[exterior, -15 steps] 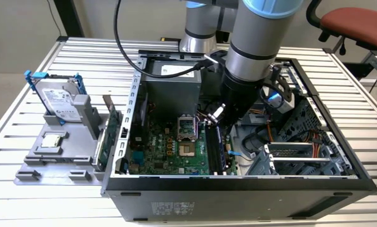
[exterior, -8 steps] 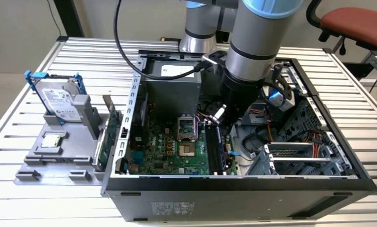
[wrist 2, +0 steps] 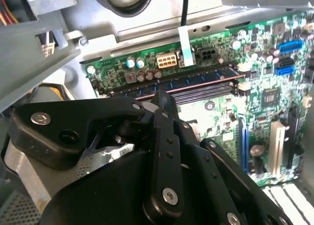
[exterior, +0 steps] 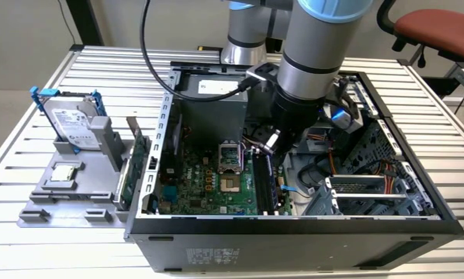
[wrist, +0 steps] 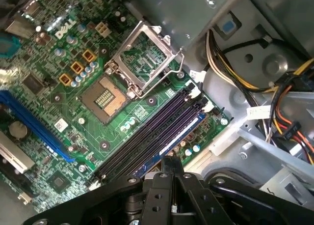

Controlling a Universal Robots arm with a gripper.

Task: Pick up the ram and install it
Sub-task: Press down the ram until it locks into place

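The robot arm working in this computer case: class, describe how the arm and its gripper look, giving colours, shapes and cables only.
The arm is a thick silver-grey cylinder with light blue joint caps and a black lower section. A black cable loops beside it toward the wrist. The gripper is matte black, built of flat linkage bars joined by round silver screws, narrowing toward the tip in both wrist views.
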